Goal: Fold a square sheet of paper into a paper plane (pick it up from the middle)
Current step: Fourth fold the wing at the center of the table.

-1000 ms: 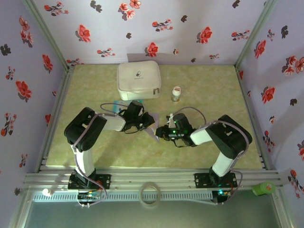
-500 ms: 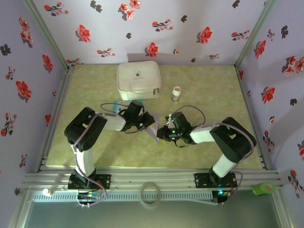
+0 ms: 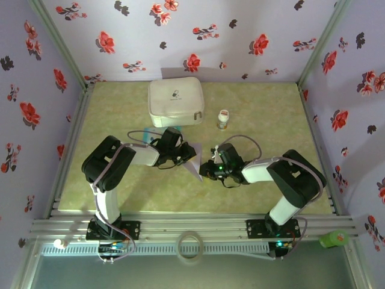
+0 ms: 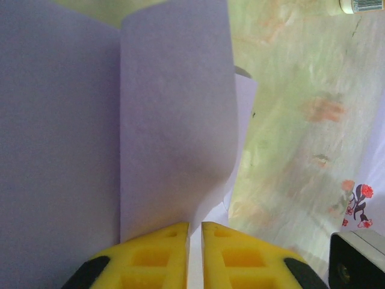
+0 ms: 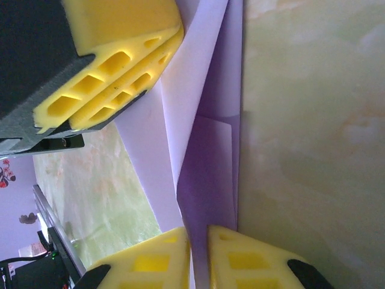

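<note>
In the top view, at the centre of the frame, the left gripper [image 3: 185, 158] reaches rightward, its jaws pinched on the sheet of paper [image 3: 195, 167]. The sheet is partly folded and sits between the two arms, over the green table [image 3: 156, 195]. The left wrist view shows the gripper's yellow fingers [image 4: 156, 259] at the bottom edge, closed on a lavender flap. Just right of the paper, the right gripper [image 3: 206, 171] is slightly open at the opposite edge, with a fold running up from between its pads [image 5: 246, 259]. A white zip case [image 3: 175, 101] lies above them.
</note>
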`<action>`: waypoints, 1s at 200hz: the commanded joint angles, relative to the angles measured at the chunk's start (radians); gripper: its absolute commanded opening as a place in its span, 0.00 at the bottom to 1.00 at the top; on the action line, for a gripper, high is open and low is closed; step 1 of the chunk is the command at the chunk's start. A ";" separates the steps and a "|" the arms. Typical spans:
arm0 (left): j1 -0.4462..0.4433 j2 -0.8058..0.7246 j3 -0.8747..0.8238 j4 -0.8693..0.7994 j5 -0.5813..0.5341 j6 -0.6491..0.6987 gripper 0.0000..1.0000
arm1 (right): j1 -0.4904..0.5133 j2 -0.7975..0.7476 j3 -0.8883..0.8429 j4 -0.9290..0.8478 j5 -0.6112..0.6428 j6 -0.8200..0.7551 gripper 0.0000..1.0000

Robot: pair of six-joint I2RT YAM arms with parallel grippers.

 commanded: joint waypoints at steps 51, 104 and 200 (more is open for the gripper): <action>0.006 0.038 -0.006 -0.007 0.001 0.011 0.14 | 0.011 -0.003 -0.061 -0.076 -0.045 0.052 0.11; 0.006 0.037 -0.012 -0.006 -0.007 0.007 0.13 | 0.013 -0.044 -0.055 -0.135 -0.049 0.048 0.13; 0.006 0.038 -0.015 -0.003 -0.007 0.003 0.13 | 0.016 -0.032 -0.069 -0.147 -0.073 0.056 0.09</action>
